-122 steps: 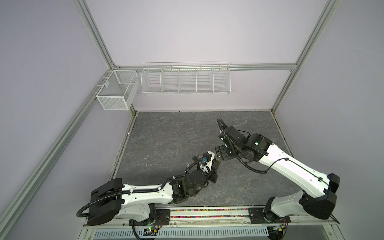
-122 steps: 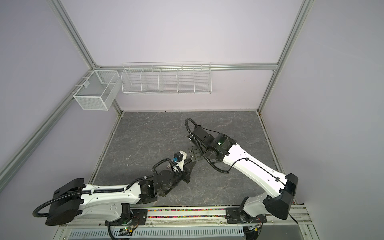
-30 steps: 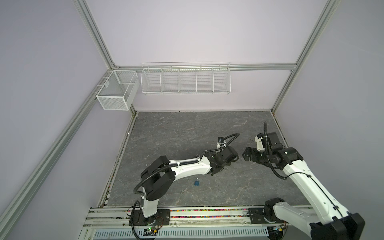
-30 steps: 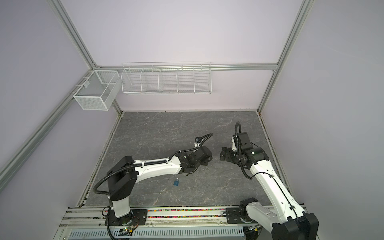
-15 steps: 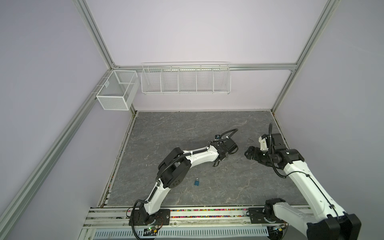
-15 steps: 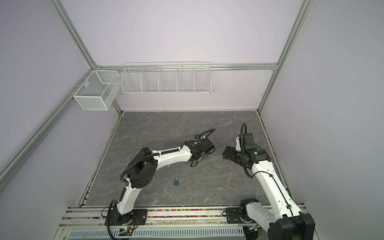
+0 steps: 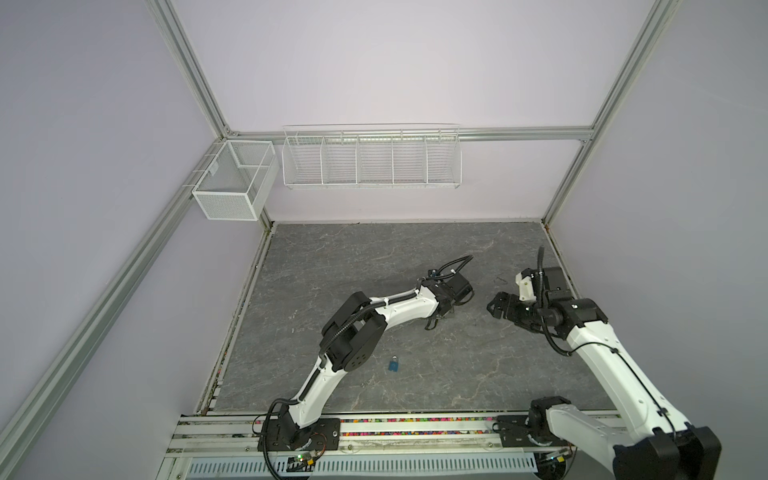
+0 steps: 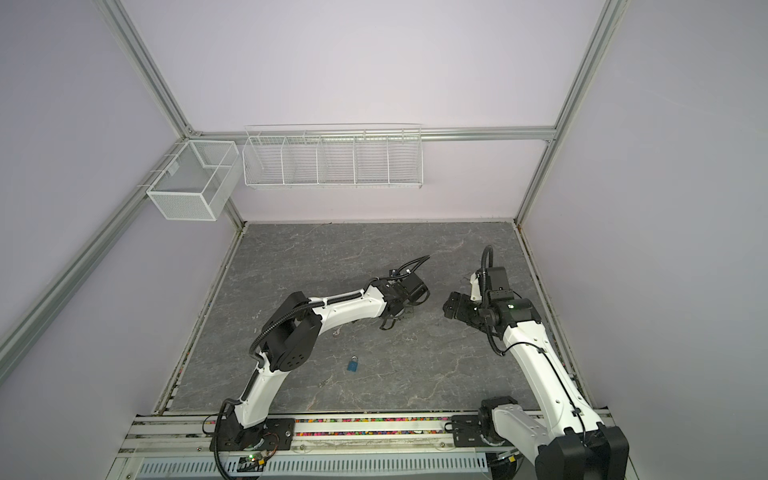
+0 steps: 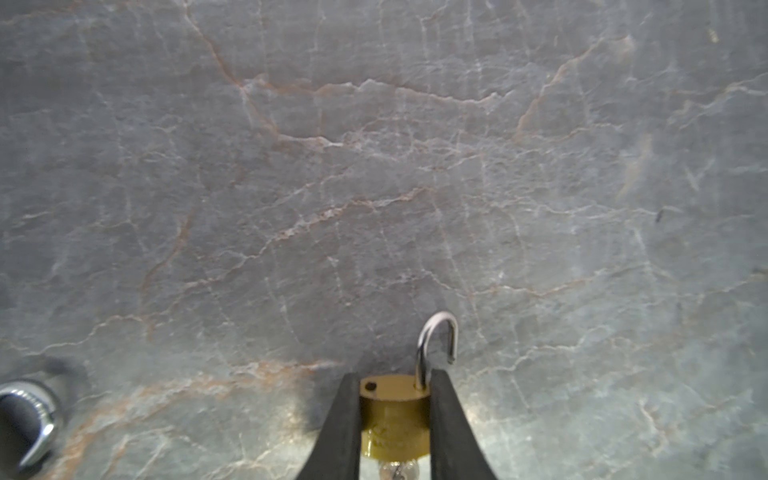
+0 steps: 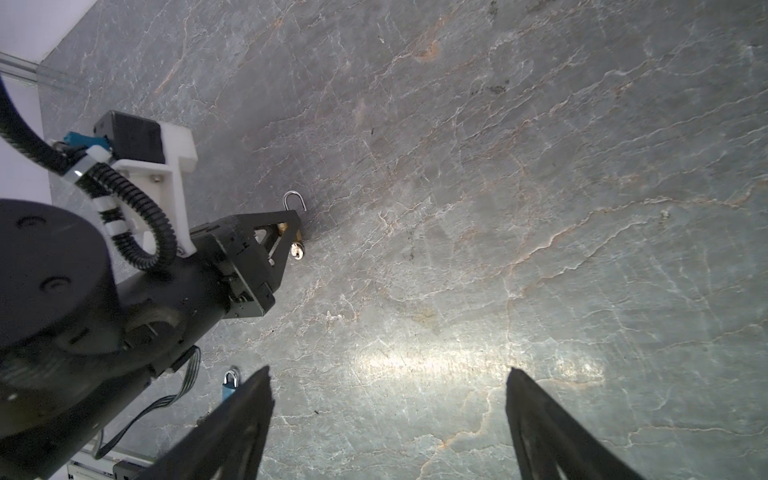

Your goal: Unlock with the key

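My left gripper (image 9: 394,388) is shut on a brass padlock (image 9: 394,415), one finger on each side of its body. The steel shackle (image 9: 438,340) stands swung open, its free end out of the body. The silver head of the key (image 9: 395,471) sticks out of the padlock's underside. In the right wrist view the left gripper (image 10: 291,232) holds the padlock (image 10: 283,226) just above the table, key (image 10: 297,250) below it. Both top views show that gripper (image 7: 440,319) (image 8: 400,319) mid-table. My right gripper (image 10: 388,374) (image 7: 496,307) (image 8: 451,309) is open and empty, a short way to the right, facing it.
A small blue padlock (image 7: 394,364) (image 8: 353,364) (image 10: 230,384) lies shut on the grey stone table (image 7: 374,257), nearer the front. A thin bent wire piece (image 7: 500,279) lies behind the right gripper. One white wire basket hangs on the back wall, another on the left wall.
The left arm's elbow has swung up and toward the middle while its gripper brought the padlock down to just above the table. The right gripper has drawn back slightly to the right.
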